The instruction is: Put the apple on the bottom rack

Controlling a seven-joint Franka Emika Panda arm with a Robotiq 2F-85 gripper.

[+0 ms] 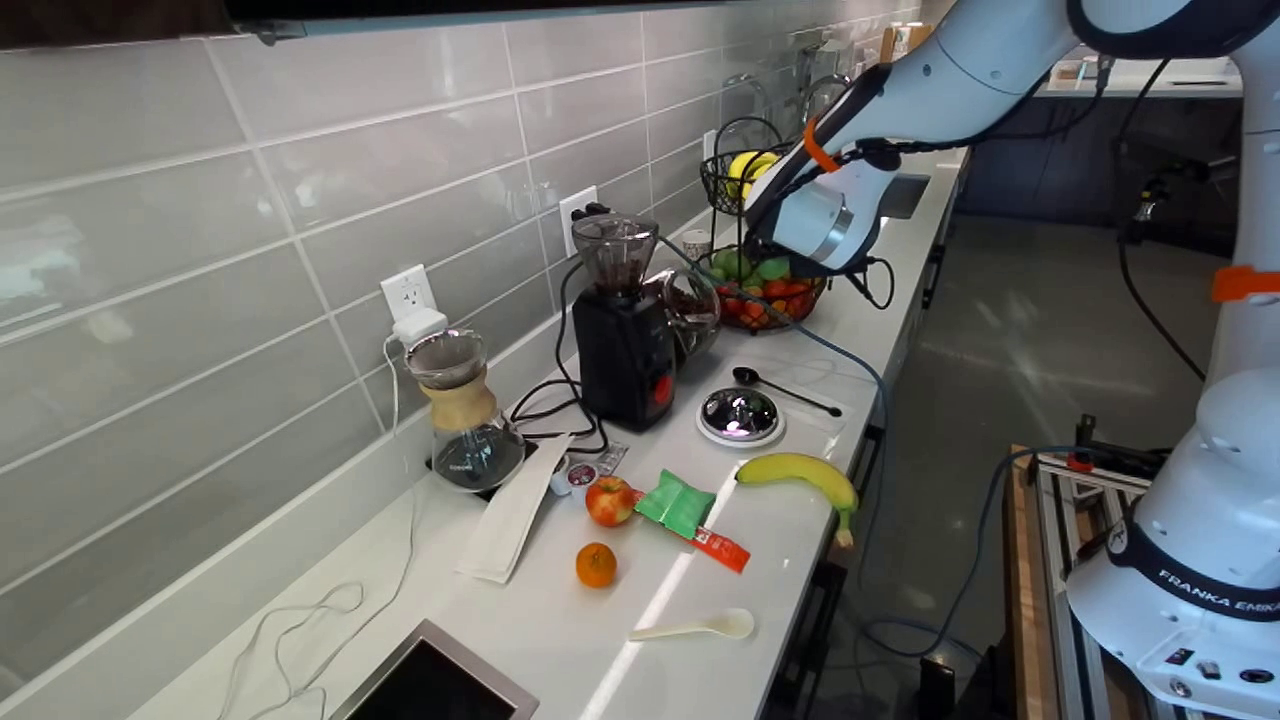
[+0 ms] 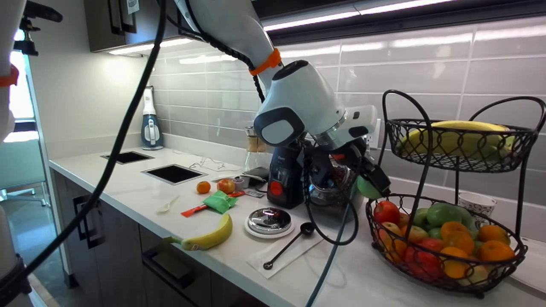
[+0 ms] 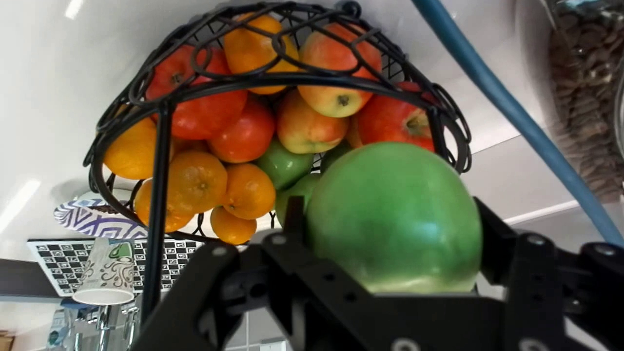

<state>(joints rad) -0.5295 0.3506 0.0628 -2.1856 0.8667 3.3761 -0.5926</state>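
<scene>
Apple (image 3: 395,219): green, round, held between the fingers (image 3: 495,243), apart from the surface (image 2: 362,268).
Apple handling: likely fairly light and firm, with a smooth skin that may slip; excess force could bruise it.
Apple hold point: widest part, one finger on each opposite side; the present hold appears suitable.
Fingers: closed against both sides of the apple.
Bottom rack (image 3: 292,79): ahead of the fingers, near; whether the apple lies inside its edge cannot be told.
Stored fruit (image 3: 243,131): beyond the fingers, in the bottom rack; lower gently here, then part the fingers (judged next step).
Stand upright (image 3: 437,131): just past the fingers in the wrist view; judged a contact hazard.
Upper basket (image 2: 448,165): higher than the fingers, carrying bananas (image 2: 465,124).
Surface: white, below the fingers, bearing the bottom rack.
</scene>
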